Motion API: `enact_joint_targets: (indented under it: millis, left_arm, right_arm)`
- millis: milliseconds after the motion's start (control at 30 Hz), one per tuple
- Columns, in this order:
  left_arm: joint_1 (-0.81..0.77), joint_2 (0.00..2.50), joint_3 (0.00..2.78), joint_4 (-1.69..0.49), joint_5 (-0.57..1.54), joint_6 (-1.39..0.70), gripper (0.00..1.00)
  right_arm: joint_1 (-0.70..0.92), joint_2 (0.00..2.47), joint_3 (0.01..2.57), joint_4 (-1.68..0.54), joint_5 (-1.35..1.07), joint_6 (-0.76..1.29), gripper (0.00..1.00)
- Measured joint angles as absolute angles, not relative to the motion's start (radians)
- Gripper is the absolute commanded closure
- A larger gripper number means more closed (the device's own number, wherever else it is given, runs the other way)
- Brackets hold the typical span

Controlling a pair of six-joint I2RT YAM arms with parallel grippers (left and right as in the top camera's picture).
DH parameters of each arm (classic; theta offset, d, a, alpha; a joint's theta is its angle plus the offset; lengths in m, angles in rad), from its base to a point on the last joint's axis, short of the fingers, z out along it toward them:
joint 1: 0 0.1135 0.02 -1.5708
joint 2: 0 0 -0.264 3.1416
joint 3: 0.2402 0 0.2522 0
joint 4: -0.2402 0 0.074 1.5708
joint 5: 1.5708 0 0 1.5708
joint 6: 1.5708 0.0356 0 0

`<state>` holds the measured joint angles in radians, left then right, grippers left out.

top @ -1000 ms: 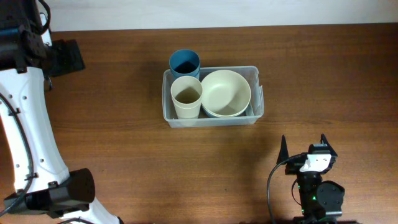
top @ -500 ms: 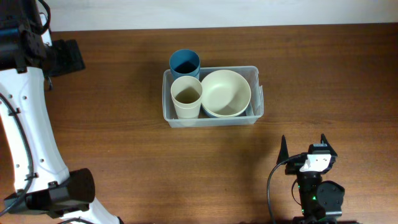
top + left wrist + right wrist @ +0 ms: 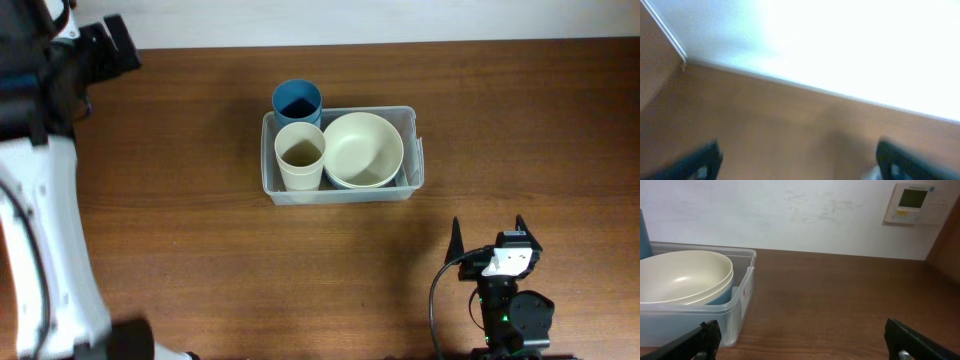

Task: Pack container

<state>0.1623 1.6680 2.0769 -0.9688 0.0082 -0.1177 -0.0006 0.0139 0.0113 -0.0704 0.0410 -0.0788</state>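
The clear plastic container (image 3: 268, 186) sits in the middle of the table. Inside it stand a cream cup (image 3: 300, 157) and a cream bowl (image 3: 363, 150) nested on a blue bowl (image 3: 401, 178). A blue cup (image 3: 297, 101) stands at its back left corner; whether inside or just behind the rim I cannot tell. My right gripper (image 3: 488, 228) is open near the front edge, well short of the container (image 3: 690, 322), with nothing between its fingers (image 3: 707, 337). My left gripper (image 3: 115, 48) is at the far left corner, open and empty; its wrist view is blurred, with the fingers (image 3: 705, 160) wide apart.
The white left arm (image 3: 40, 220) runs along the table's left side. A white wall (image 3: 790, 215) with a thermostat panel (image 3: 912, 202) lies beyond the table's far edge. Bare wood (image 3: 520, 120) lies to the right of the container.
My left arm has swung toward the far left corner, blurring its wrist view. The right arm and the container's contents have not moved.
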Motion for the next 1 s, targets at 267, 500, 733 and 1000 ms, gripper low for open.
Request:
enact_joint_targets:
  millis: [267,500,733,1000]
  left_arm:
    - [0.088,1.224,1.459,-0.532,0.042,-0.117,0.00]
    - [0.074,0.932,0.951,-0.233,0.041,-0.117,0.00]
    - [0.074,0.756,0.640,-0.045,0.041,-0.118,0.00]
    - [0.062,0.530,0.344,0.093,0.041,-0.117,0.00]
  right_arm:
    - [-0.001,0.014,0.011,-0.071,0.038,-0.078,0.01]
    - [-0.001,0.014,0.011,-0.071,0.039,-0.079,0.01]
    - [-0.001,0.014,0.011,-0.071,0.038,-0.079,0.01]
    - [-0.001,0.014,0.011,-0.071,0.038,-0.078,0.01]
